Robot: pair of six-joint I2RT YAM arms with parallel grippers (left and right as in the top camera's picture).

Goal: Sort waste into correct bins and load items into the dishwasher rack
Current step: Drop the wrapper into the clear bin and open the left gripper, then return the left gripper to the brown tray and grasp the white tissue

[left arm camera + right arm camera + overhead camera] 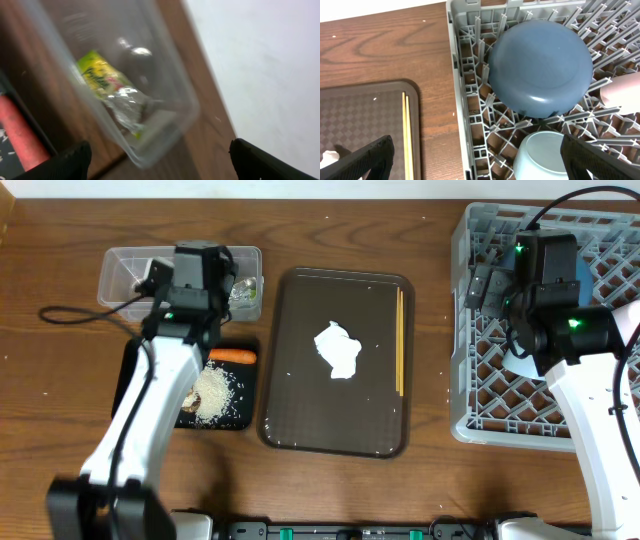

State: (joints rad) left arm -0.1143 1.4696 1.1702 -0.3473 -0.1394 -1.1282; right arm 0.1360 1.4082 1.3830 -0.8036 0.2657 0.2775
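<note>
Wide-open left gripper [160,165] hangs over clear tub [165,130] holding crumpled wrapper [112,87], sorted as waste, while right gripper [480,160] hovers open above rack [465,100]

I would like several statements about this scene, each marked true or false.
1. The wrapper lies in the clear tub. True.
2. The dark blue bowl sits upside down in the rack. True.
3. The chopsticks lie in the rack. False: they lie on the brown tray.
4. The carrot lies in the clear tub. False: it lies on the black tray.
5. Both grippers are shut. False: the left gripper and the right gripper are open.
</note>
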